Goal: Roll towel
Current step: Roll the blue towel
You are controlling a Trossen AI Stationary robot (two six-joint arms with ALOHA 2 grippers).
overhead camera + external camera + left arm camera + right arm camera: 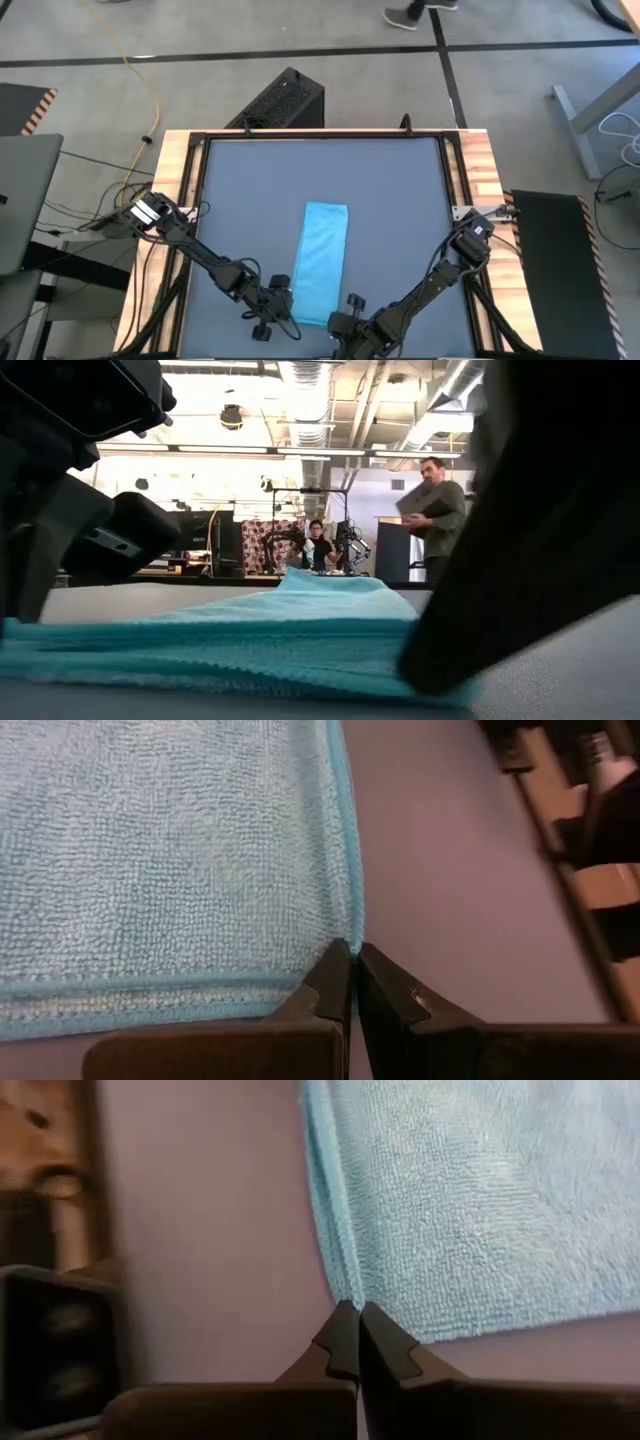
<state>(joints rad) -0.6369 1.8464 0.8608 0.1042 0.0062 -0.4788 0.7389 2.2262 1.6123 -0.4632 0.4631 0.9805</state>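
Near the bottom centre of the high view, the towel (322, 262) lies flat on the dark grey table (240, 180) as a narrow strip, folded lengthwise and running up toward the middle of the frame. Left gripper (283, 296) sits at the strip's lower left corner; in the left wrist view its fingers (335, 982) are pressed together on the towel's corner edge (347, 925). Right gripper (345, 312) sits at the lower right corner; in the right wrist view its fingers (375, 1335) are likewise clamped together on the towel's edge (335, 1270). Low view: the towel (250, 645) spans the foreground, with two people (432, 500) in the room behind.
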